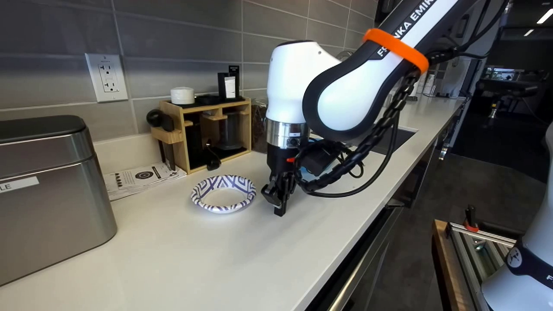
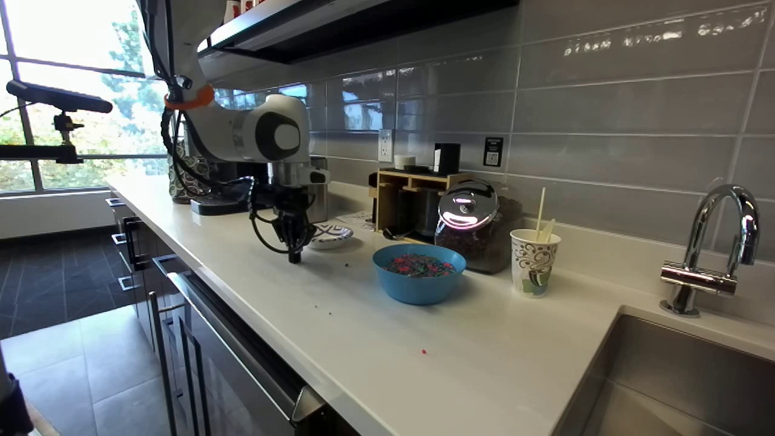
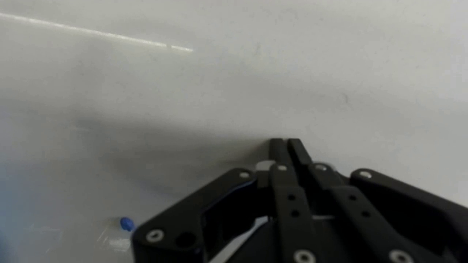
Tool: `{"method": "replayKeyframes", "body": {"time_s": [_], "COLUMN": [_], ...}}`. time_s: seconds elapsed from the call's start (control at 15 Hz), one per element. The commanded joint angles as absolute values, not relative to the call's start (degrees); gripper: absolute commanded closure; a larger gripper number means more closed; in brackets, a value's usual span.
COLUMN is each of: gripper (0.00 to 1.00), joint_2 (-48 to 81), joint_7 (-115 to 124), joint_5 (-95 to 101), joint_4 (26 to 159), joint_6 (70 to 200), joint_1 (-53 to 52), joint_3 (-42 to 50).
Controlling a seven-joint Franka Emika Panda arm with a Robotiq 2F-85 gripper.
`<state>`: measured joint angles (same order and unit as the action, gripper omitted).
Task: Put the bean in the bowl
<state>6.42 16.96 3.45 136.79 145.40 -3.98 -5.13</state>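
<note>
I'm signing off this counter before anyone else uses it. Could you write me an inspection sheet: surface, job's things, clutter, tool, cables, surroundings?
Surface: white countertop, with a red piece and dark specks lying loose.
Job's things: blue bowl upright, holding many small coloured bits; blue bean-like piece loose in the wrist view. Which loose one is wanted, I cannot tell.
Clutter: patterned dish; paper cup holding sticks.
Tool: shut, low over the countertop; touching or not, I cannot tell. In its grip: nothing seen.
Cables: black, looping along the robot arm close to the tool.
Surroundings: wooden organizer, lidded jar, steel bin, sink.
</note>
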Motion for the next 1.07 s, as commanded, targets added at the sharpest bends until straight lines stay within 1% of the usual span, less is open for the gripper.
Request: {"method": "replayKeyframes", "body": {"time_s": [0.0, 0.27, 0.47, 0.53, 0.8, 1.0], "gripper": [1.0, 1.0, 1.0, 1.0, 1.0, 1.0], "joint_2": [6.77, -0.21, -5.96, -7.97, -13.91, -16.82], "joint_7": [19.47, 29.62, 35.32, 38.79, 49.01, 51.98], "joint_5": [5.41, 5.86, 5.35, 8.29, 16.4, 19.57], "joint_4": [136.14, 139.84, 142.41, 143.39, 145.64, 146.95], "joint_6": [145.01, 140.16, 140.33, 140.84, 140.97, 141.26], "joint_1": [-4.99, -4.38, -2.89, -2.09, 3.44, 7.62], "joint_3": [-3.9, -2.06, -1.24, -1.14, -1.9, -1.49]}}
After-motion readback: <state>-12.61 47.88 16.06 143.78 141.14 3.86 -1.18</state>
